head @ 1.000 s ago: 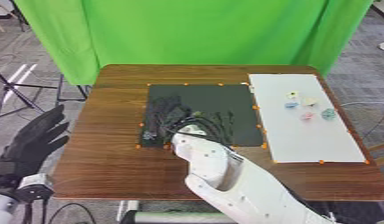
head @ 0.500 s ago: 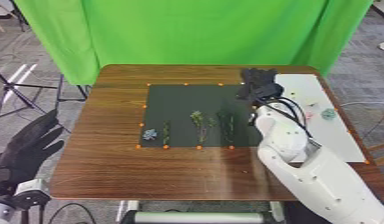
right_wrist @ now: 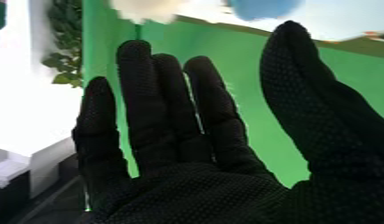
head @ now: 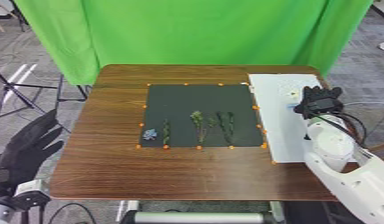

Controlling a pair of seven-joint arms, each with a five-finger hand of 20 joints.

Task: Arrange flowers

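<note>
over the right side of the white board (head: pixel 282 135), in the head view, you have your right hand (head: pixel 321 103), with your left hand (head: pixel 25 147) beside the table (head: pixel 100 170), fingers straight, and a blue flower (head: pixel 149 134) and green stems (head: pixel 198 125) on the black mat (head: pixel 193 100). in the right wrist view, your right hand (right_wrist: pixel 193 187) is released, near a white bloom (right_wrist: pixel 147 9).

Head view: high, facing forward-down. Wrist view: close along right hand (head: pixel 322 104). Shared: curtain (head: pixel 215 32).

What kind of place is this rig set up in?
Probably a robotics lab or studio: a green backdrop hangs behind the table, and a tripod stands on the grey carpet.
</note>
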